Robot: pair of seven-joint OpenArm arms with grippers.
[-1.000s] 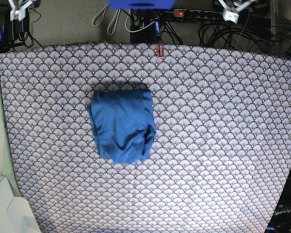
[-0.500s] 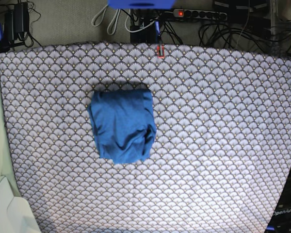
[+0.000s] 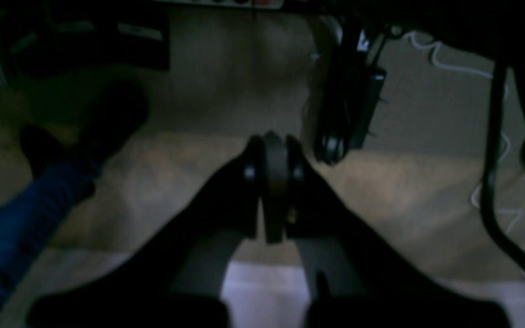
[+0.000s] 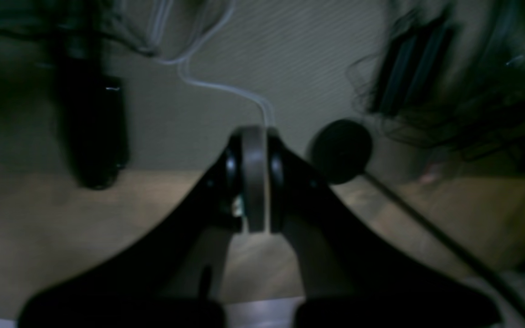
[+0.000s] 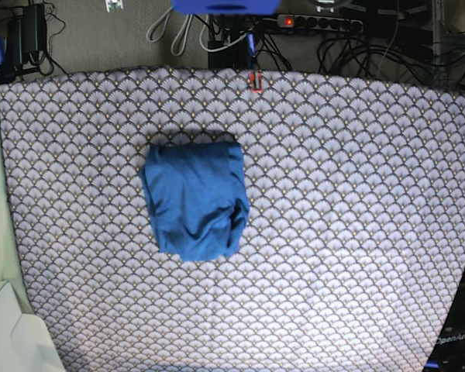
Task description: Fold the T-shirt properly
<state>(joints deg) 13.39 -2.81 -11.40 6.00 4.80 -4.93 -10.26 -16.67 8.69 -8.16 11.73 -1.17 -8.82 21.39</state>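
Observation:
The T-shirt [image 5: 195,200] lies folded into a compact blue bundle, left of the middle of the scallop-patterned table cloth [image 5: 356,194], with a few wrinkles on top. Neither arm reaches over the cloth in the base view. The left wrist view shows my left gripper [image 3: 271,146] shut with nothing between its fingers, pointing at the floor beyond the table. My right gripper [image 4: 254,141] is likewise shut and empty in the right wrist view, over floor and cables. The T-shirt is not visible in either wrist view.
A red clamp [image 5: 255,81] grips the cloth's far edge. A power strip [image 5: 318,22] and tangled cables lie on the floor behind. A white box [image 5: 15,341] sits at the near left corner. A blue-clad leg with a dark shoe [image 3: 2,228] shows beside the left gripper.
Both white gripper tips, seen at the top corners of the base view a second ago, now show closer together at its top edge. The T-shirt has not moved.

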